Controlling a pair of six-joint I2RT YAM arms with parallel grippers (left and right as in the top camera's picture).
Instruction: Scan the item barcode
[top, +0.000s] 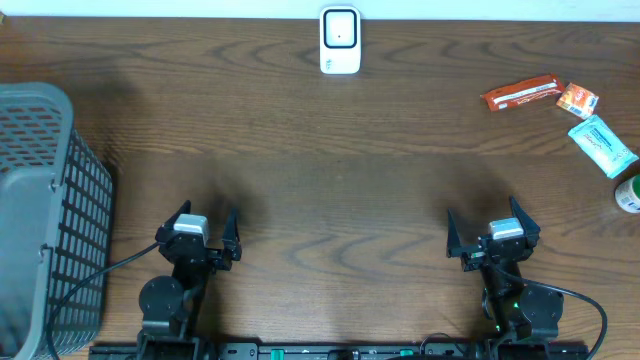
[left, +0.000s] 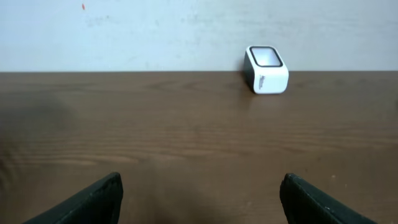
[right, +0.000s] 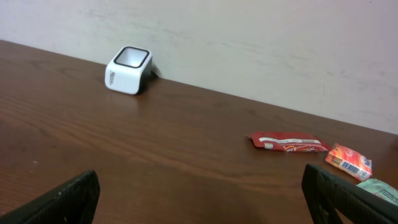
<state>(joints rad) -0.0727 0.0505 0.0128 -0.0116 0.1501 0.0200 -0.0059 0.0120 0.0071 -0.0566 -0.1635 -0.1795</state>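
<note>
overhead view: the barcode scanner (top: 340, 40), a small white unit with a dark window, stands at the far edge of the wooden table (top: 330, 170), near the centre line and close to the pale wall. the candidate items lie in a loose group at the far right of the table: a red packet (top: 521, 93), an orange packet (top: 578, 99) just beside its right end, a teal packet (top: 602, 145) nearer the robot, and a round green-and-white object (top: 629, 193) cut by the right frame edge. all items rest on the table surface, well apart from the scanner and from both arms. a grey mesh basket (top: 60, 200) occupies the left side of the view. the left gripper (top: 208, 216) sits at the near left, the right gripper (top: 483, 212) at the near right; both point toward the far wall. left gripper: jaws spread wide, nothing between them, no contact with any object. right gripper: jaws spread fully wide, nothing between them, no contact with any object. left wrist view: the left fingers (left: 93, 202), dark, appear at the lower corners with bare wood between them, and the scanner stands ahead, slightly right of centre, at the wall. right wrist view: the right fingers (right: 68, 199) frame bare wood in the same manner; the scanner is ahead to the left, and the red, orange and teal packets lie ahead to the right. the print on the packets is too small to read.
</note>
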